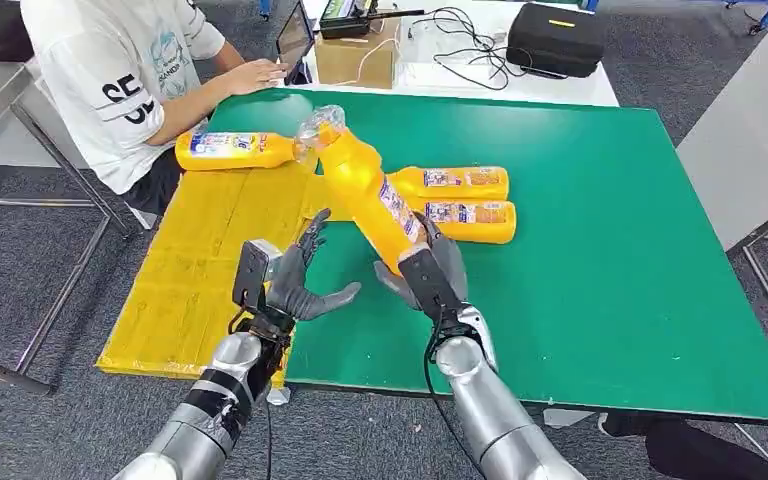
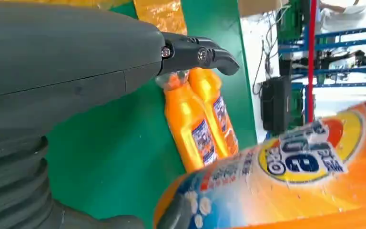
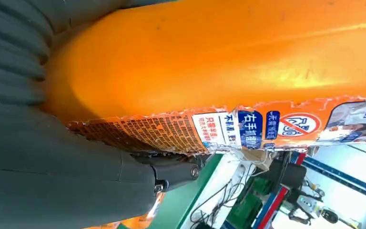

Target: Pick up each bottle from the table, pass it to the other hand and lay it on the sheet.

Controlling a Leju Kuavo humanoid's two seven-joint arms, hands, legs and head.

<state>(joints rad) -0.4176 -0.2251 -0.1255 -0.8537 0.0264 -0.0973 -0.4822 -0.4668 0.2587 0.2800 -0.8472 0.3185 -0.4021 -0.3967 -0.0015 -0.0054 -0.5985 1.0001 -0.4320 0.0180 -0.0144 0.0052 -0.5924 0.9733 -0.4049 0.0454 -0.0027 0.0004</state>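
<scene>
My right hand (image 1: 432, 268) grips the base of an orange bottle (image 1: 365, 190), raised and tilted with its clear cap toward the far left. The same bottle (image 3: 228, 62) sits close in the right wrist view, and its label end (image 2: 295, 181) appears in the left wrist view. To the left of it, my left hand (image 1: 295, 283) is open with fingers spread, a short gap from the bottle. One bottle (image 1: 232, 150) lies on the yellow sheet (image 1: 200, 265). Two more bottles (image 1: 465, 184) (image 1: 475, 220) lie side by side on the green table (image 1: 600, 250).
A person in a white shirt (image 1: 110, 70) sits at the far left corner, one hand by a laptop (image 1: 293, 40). A cardboard box (image 1: 357, 55), cables and a black case (image 1: 556, 38) sit on the white table behind.
</scene>
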